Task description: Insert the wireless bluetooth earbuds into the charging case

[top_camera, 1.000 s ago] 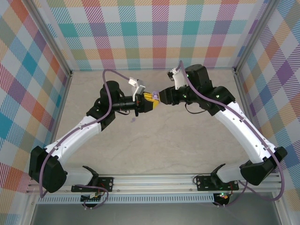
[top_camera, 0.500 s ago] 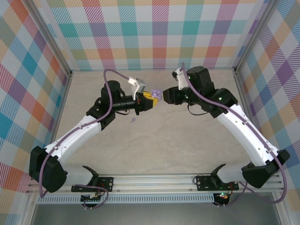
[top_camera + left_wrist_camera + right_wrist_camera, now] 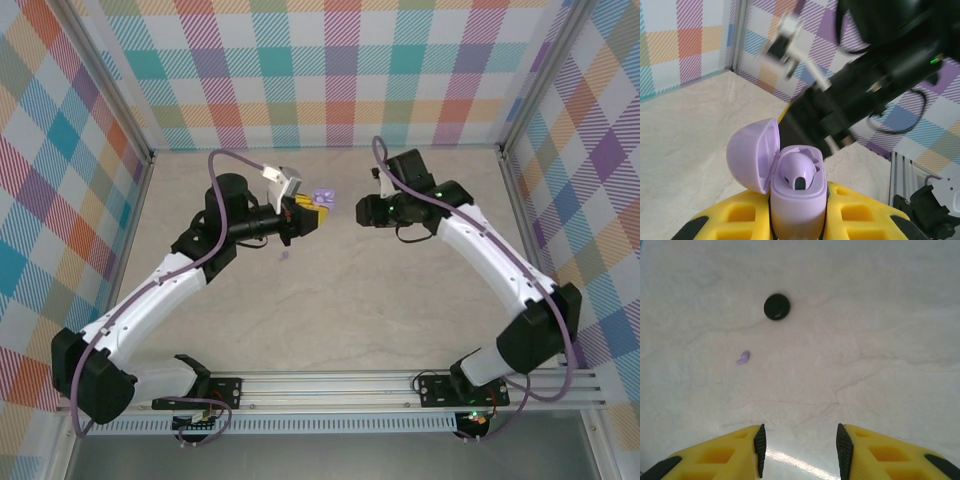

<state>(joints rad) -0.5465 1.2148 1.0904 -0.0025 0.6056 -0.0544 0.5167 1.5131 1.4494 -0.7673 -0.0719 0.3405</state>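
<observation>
Clamping lilac charging case in left gripper, lid open, one bud seated inside; leaving loose lilac earbud on table near black puck; hovering right gripper spread and empty above. Likely step: fetching second bud; next, lowering and pinching precisely

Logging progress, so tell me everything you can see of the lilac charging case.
The lilac charging case is a small rounded shell, smooth and glossy like plastic. Its domed lid is hinged open, swung to the left in the left wrist view, baring the inside. There a lilac shape with a dark spot sits, probably a seated bud. The base stands upright, clamped between the yellow fingers of the left gripper, held above the table and touching nothing else.
</observation>
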